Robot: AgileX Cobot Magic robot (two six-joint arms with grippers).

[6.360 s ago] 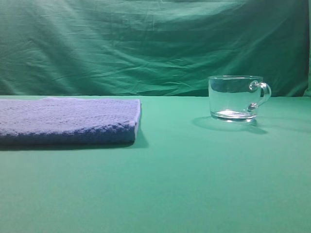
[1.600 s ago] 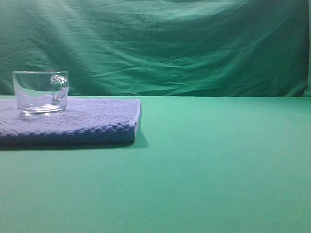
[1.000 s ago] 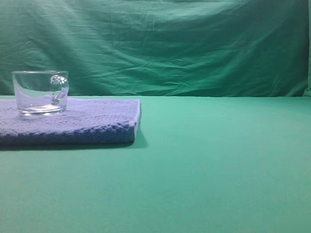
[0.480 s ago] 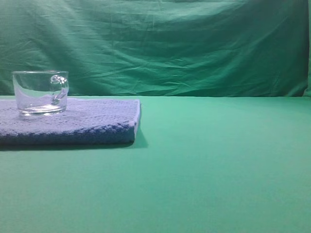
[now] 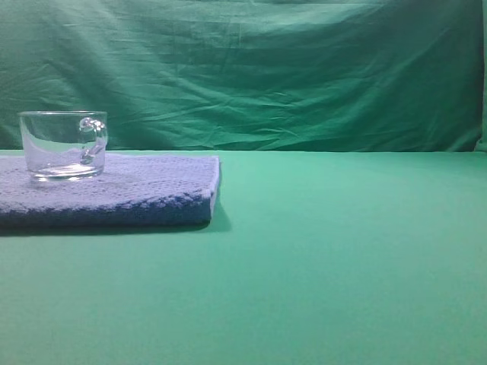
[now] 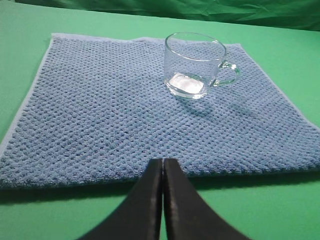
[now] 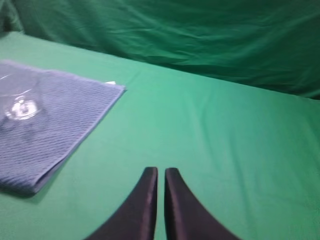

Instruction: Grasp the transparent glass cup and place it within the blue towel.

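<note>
The transparent glass cup (image 5: 64, 144) stands upright on the blue towel (image 5: 137, 190) at the left of the exterior high view. In the left wrist view the cup (image 6: 196, 65) sits on the far right part of the towel (image 6: 100, 110), handle pointing right. My left gripper (image 6: 163, 162) is shut and empty, hovering at the towel's near edge, well short of the cup. In the right wrist view my right gripper (image 7: 161, 172) is shut and empty over bare green cloth, with the cup (image 7: 20, 102) and towel (image 7: 65, 115) far to its left. Neither gripper shows in the exterior high view.
A green cloth covers the table (image 5: 342, 251) and hangs as a wrinkled backdrop (image 5: 266, 68) behind it. The towel's right edge (image 5: 217, 182) stands as a low step on the table.
Since 6.4 s ago the cup has gone from the table's right side onto the towel. Over the last 1.6 s nothing has visibly moved.
</note>
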